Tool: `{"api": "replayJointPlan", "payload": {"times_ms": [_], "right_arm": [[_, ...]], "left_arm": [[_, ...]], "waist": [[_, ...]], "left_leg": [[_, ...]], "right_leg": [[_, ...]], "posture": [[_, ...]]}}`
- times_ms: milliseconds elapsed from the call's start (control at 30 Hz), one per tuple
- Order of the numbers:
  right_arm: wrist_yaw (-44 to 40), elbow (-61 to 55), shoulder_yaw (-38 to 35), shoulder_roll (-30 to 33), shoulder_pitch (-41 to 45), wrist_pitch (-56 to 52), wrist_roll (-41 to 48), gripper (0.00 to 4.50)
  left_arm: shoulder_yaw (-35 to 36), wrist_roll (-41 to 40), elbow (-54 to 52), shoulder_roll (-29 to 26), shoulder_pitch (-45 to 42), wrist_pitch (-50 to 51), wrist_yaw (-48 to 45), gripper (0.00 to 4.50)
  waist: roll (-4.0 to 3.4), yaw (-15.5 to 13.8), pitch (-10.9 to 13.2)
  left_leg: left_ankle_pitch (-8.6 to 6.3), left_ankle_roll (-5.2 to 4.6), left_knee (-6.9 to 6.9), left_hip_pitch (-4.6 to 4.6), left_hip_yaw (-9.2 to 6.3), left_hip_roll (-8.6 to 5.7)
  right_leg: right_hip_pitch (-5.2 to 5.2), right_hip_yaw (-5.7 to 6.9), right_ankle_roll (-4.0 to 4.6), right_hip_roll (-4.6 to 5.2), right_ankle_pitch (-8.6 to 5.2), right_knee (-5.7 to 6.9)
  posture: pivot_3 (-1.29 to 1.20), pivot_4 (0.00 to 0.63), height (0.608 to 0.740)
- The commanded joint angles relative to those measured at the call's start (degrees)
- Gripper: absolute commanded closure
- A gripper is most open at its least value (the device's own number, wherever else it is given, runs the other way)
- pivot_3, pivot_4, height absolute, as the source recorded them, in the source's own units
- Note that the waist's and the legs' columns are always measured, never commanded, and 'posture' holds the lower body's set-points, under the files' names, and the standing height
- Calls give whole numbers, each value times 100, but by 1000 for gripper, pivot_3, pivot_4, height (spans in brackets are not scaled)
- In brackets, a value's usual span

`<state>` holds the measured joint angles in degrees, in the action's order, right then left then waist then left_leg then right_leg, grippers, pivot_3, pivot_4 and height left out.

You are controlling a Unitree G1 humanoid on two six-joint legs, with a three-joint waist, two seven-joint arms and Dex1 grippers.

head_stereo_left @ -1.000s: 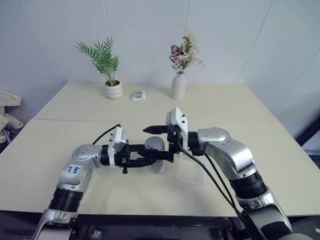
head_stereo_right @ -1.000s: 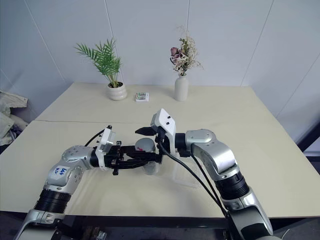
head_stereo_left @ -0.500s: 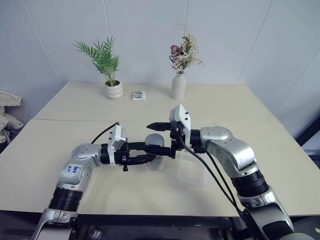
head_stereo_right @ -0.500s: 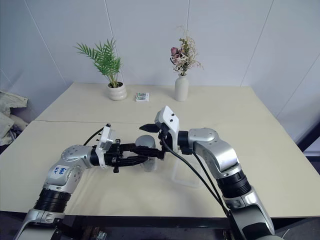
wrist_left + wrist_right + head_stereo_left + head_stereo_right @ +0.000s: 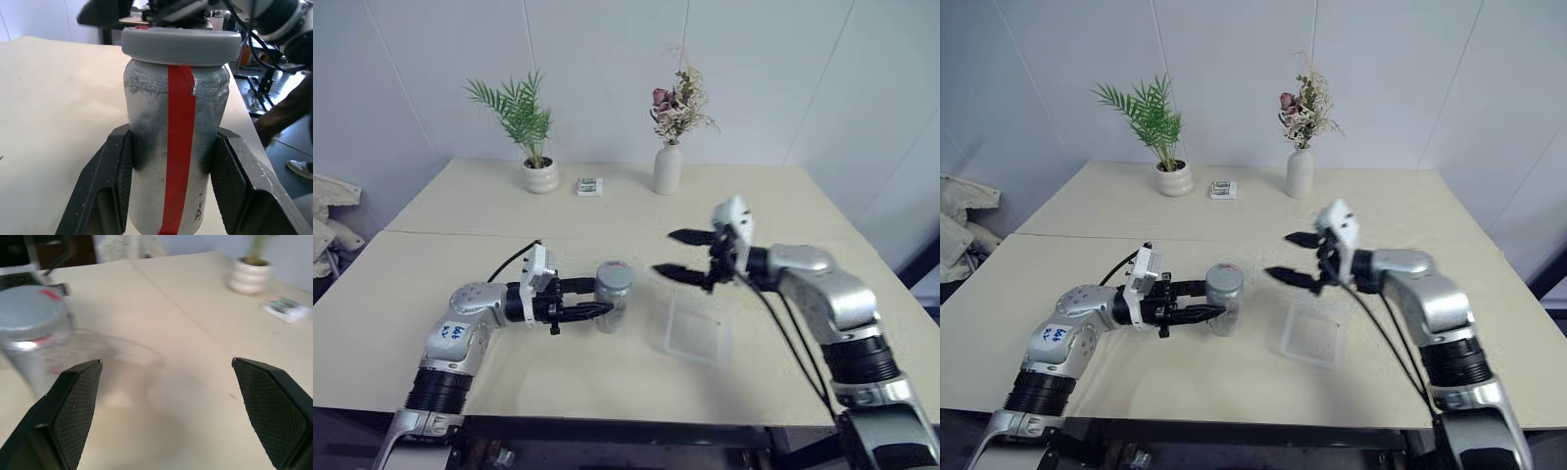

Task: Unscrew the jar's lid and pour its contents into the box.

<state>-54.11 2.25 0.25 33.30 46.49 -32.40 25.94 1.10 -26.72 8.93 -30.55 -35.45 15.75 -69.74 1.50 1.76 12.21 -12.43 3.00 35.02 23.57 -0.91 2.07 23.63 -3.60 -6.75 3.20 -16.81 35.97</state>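
Left hand point(image 5: 603, 311): level, pointing right, clamped around small silver metal jar point(image 5: 612, 296) upright on cream bench point(image 5: 460, 225).
Right hand point(image 5: 674, 256): level, fingers spread wide, empty.
Grey lid point(image 5: 181, 45): on jar.
Clear plastic box point(image 5: 698, 330): beside jar, below right hand.

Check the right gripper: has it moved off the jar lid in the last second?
Yes. The right gripper, open, has swung away to the robot's right; it now hangs over the box, clear of the lid.

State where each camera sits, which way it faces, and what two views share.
Head stereo pair: looks forward and down over the table; both arms show, the box between them.
Left wrist: looks along the left gripper, shut on the jar with the lid on.
Right wrist: looks past the open right gripper.
Shared: both wrist views show the jar.
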Motion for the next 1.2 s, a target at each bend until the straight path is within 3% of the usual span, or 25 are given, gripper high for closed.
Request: {"api": "replayJointPlan", "payload": {"times_ms": [33,300,567,900,1200], "right_arm": [[-72,-66,-161,88,-76,133,33,30],[-446,-696,-323,164,-222,-388,676,30],[112,-1415,-139,-375,80,-929,1177,30],[688,-1366,495,-1079,429,-964,791,30],[842,-1377,809,-1244,422,-923,454,30]], "left_arm": [[41,-62,-185,-25,-70,-87,-55,2606],[52,-48,-110,29,-114,-155,-25,2606],[105,-62,-67,146,-129,-228,130,2606],[84,-52,-42,306,-161,-278,232,2606],[68,-51,-4,358,-182,-311,255,2606]], "waist": [[0,39,0],[-2,27,1],[-2,19,1],[-2,6,1],[-2,-6,1]], "left_leg": [[0,-1,-3,-2,2,1],[0,-1,1,1,1,2],[0,-1,2,0,0,3],[0,-1,3,1,-1,2],[0,-1,3,3,-2,2]], "right_leg": [[0,-2,0,-1,0,1],[0,-2,-3,-3,1,2],[0,-2,-2,-3,1,4],[2,-1,-2,-2,1,7],[2,0,-3,-2,1,4]], "posture": [[0,150,740],[0,150,740],[0,150,740],[0,150,740],[0,150,740]]}}
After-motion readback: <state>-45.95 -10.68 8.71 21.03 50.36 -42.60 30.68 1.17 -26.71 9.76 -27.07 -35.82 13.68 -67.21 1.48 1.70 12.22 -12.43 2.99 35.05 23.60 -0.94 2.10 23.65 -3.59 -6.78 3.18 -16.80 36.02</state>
